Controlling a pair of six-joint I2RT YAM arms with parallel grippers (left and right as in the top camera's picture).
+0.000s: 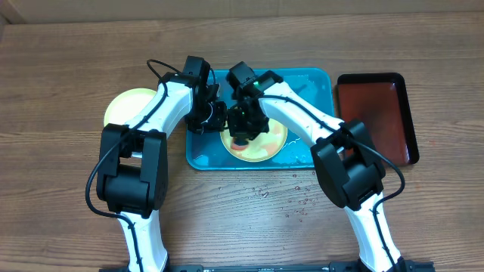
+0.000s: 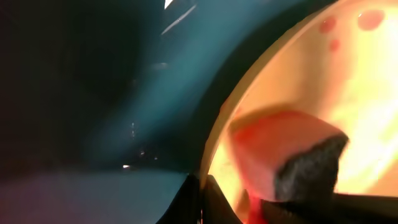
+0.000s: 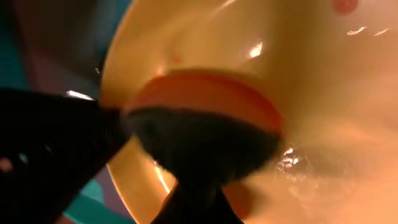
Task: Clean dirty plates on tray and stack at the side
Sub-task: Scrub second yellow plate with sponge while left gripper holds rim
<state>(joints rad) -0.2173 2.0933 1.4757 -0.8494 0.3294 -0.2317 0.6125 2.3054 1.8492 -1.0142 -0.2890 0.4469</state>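
Wet wooden table (image 1: 60,91), turquoise tray (image 1: 314,83), left gripper (image 1: 214,119) pinching yellow plate (image 1: 274,145) rim, right gripper (image 1: 240,134) clamping sponge (image 3: 205,102).

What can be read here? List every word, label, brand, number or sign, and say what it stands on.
None: no text can be read in any view.
The turquoise tray, the plate in it, the sponge and the dark-red tray show no print or label.
Both wrist views are close and blurred; no lettering shows in them.
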